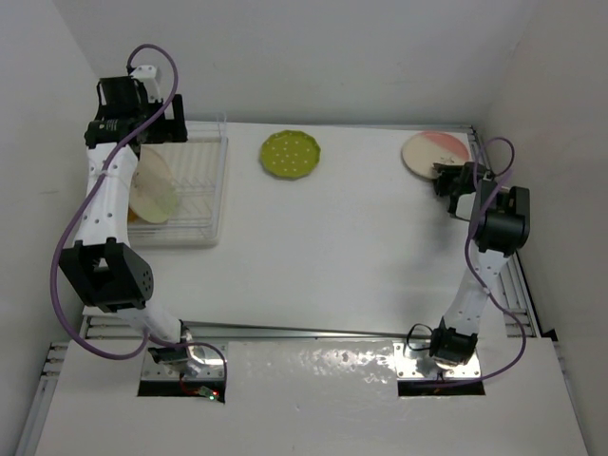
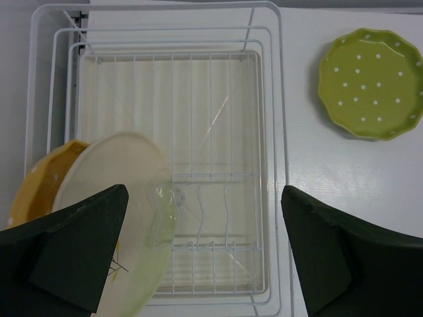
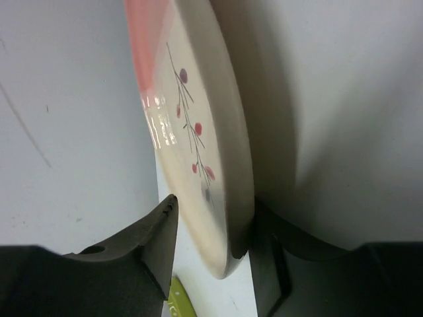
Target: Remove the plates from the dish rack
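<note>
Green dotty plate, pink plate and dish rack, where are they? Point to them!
green dotty plate point(image 2: 370, 82): left wrist view, on its dotted middle.
pink plate point(image 1: 434, 152): top view, on its cream middle.
dish rack point(image 2: 198, 99): left wrist view, on its bare ridged floor.

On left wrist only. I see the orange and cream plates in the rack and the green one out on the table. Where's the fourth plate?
Observer: Pink plate is at the table's far right corner, to the right of the green plate.
Operator: Right hand clear of it?
Observer: No. The right hand is at its near rim, with fingers on either side of the edge. A gap shows at one finger, so the grip looks loose.
Operator: Plate down flat?
Observer: In the top view it looks flat on the table.
</note>
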You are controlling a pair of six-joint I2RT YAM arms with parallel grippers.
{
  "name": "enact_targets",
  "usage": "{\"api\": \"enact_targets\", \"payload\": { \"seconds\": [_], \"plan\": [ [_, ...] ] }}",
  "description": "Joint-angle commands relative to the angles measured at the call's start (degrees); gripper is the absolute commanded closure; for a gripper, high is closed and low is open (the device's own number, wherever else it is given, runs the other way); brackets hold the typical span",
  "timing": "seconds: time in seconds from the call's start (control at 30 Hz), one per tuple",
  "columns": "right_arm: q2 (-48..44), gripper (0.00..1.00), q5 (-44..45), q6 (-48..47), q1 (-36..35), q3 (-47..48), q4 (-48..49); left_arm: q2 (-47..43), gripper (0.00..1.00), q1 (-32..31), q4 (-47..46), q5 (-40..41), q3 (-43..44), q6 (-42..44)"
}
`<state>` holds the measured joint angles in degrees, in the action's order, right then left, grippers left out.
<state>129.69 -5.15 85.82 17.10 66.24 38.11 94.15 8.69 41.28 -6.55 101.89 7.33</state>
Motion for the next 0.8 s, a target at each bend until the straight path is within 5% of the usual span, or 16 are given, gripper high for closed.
{"api": "enact_targets", "payload": {
  "seconds": [0.0, 0.4, 0.6, 0.7, 0.73, 0.77],
  "plan": [
    [-2.0, 0.55, 1.7, 0.8, -0.1, 0.7, 0.4, -1.5, 0.0, 0.7, -0.4, 0.7, 1.6, 1.1],
    [-13.3, 0.33, 10.6, -4.6, -0.1, -2.3, -22.1, -1.6, 0.0, 0.6, -0.1, 3.4, 2.4, 2.0],
    [-18.8, 0.29, 12.4, -11.9, -0.5, -2.5, -29.4, -1.6, 0.0, 0.7, 1.1, 12.4, 3.2, 5.2],
    [-22.6, 0.31, 10.6, -26.2, -2.7, -2.3, -30.0, -1.4, 0.14, 0.7, 3.0, 23.5, 3.5, 8.9],
    [-23.7, 0.32, 10.1, -30.5, -5.0, -2.4, -30.1, -1.3, 0.4, 0.7, 3.7, 26.3, 3.5, 9.9],
    [-25.7, 0.32, 8.2, -38.3, -6.2, -3.0, -30.2, -0.6, 0.48, 0.6, 4.2, 29.5, 3.5, 11.3]
  ]
}}
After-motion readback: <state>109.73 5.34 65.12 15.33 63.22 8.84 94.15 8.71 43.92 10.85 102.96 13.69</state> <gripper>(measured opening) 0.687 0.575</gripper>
